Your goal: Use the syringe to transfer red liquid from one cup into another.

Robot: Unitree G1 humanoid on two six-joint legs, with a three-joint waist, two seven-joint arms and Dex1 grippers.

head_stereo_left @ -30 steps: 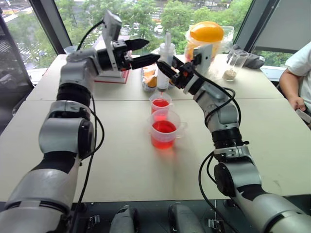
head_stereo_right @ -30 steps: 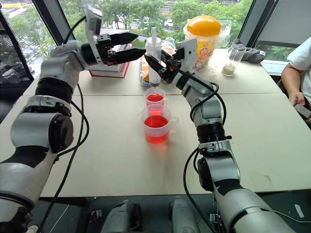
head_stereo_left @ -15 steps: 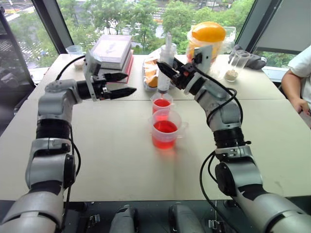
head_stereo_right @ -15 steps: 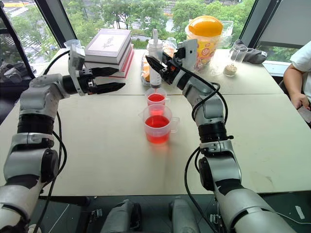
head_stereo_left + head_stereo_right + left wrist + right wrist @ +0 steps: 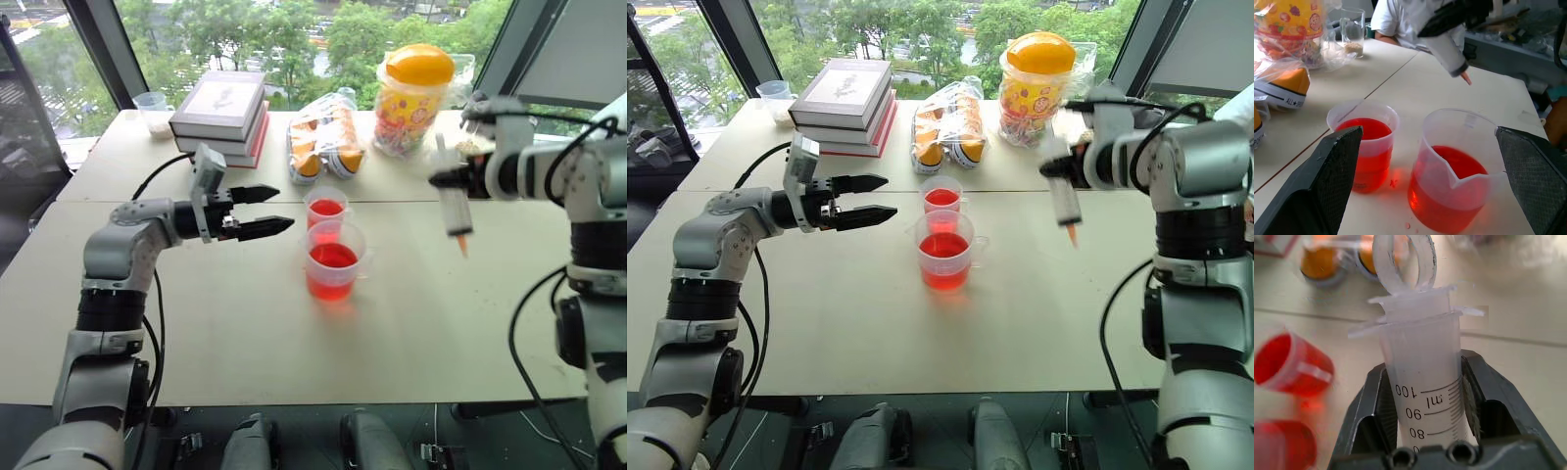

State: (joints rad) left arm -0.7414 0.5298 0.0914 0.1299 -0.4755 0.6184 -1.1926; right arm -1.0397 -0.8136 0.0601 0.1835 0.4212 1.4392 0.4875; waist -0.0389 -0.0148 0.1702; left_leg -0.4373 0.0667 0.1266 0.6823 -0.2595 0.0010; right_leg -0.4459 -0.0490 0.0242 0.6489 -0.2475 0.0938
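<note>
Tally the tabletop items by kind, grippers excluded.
Cups with red liquid: 2, larger cup and smaller cup
Syringe: 1
Books: 3, stacked
Bagged shoes: 1
Candy jar: 1
Other clear cups: 2
Total: 10

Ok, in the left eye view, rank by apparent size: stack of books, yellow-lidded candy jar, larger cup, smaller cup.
1. Stack of books
2. Yellow-lidded candy jar, close to the books, though both stand farther back
3. Larger cup
4. Smaller cup
</note>
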